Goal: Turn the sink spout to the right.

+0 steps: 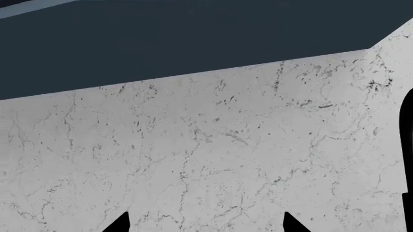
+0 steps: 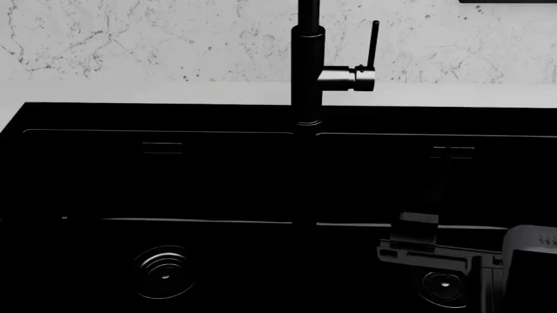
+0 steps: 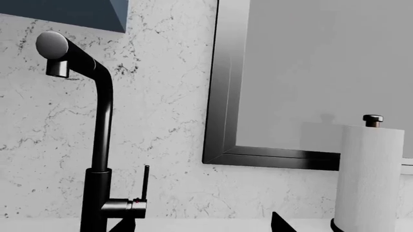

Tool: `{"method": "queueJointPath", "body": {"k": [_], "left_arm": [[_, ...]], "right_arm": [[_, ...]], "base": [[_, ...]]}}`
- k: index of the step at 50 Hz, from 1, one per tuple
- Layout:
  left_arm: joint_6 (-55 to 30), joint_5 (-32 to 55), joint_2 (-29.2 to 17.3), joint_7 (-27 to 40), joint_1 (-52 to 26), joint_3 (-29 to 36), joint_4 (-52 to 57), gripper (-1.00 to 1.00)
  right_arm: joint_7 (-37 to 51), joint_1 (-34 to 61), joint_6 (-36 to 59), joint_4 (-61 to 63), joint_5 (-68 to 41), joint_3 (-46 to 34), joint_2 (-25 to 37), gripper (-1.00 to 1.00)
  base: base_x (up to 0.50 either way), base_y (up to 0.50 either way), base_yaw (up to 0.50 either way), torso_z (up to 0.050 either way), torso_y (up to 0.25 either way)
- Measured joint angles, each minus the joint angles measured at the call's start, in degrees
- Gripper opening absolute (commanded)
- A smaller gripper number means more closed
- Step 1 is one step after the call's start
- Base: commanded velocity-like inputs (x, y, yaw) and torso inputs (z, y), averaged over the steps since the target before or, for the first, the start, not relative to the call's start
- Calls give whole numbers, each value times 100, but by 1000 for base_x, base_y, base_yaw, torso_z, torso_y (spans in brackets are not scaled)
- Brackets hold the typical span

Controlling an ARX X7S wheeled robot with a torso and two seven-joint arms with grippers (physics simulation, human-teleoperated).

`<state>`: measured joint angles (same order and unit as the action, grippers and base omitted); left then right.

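Note:
The sink spout [image 2: 306,72] is a slim matte-black tube standing upright at the back rim of the black double-basin sink [image 2: 156,117]. A short side stub [image 2: 346,78] carries a thin upright lever [image 2: 372,42]. In the right wrist view the spout [image 3: 103,140] stands ahead and to one side, its bent head [image 3: 57,50] high up. My right gripper [image 3: 201,224] is open and empty, short of the spout, with one fingertip [image 3: 123,225] near the stub. My right arm [image 2: 435,254] hangs over the right basin. My left gripper [image 1: 206,223] is open and empty, facing a marble wall; it is out of the head view.
Two round drains [image 2: 164,270] [image 2: 444,285] lie in the basins. White counter [image 2: 130,91] and marble backsplash [image 2: 130,39] run behind the sink. A paper towel roll [image 3: 368,179] stands to the spout's right, below a dark-framed panel [image 3: 226,96]. A dark blue cabinet [image 1: 193,34] hangs above.

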<state>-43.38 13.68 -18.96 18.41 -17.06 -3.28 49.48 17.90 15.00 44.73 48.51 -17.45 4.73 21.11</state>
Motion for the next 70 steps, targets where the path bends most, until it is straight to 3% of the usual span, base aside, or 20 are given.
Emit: {"method": "queueJointPath", "body": {"k": [10,18,29,50,70], "left_arm": [[-51,-6,-1,32,-10,10,-18,100],[-212,-787,602,-772,-86,-212,22,100],[-308,-1220,899,-1159,-112,-297,13,100],[-336,-1399,969,-1232,-117,-272,-28,100],[-369,-1346,926,-1188,-115,-256,-23,100]], "right_arm": [[9,10,24,-5,-9,-18,2,100],[164,20,-89,-132,-104,-227,114,100],[263,65,-68,-89,-173,-309,245,100],[341,971,362,-244,-244,-568,367,100],[390,1910,802,-408,-366,-1077,102,100]], "base": [[0,0,0,0,0],[0,0,0,0,0],[0,0,0,0,0],[0,0,0,0,0],[0,0,0,0,0]]}}
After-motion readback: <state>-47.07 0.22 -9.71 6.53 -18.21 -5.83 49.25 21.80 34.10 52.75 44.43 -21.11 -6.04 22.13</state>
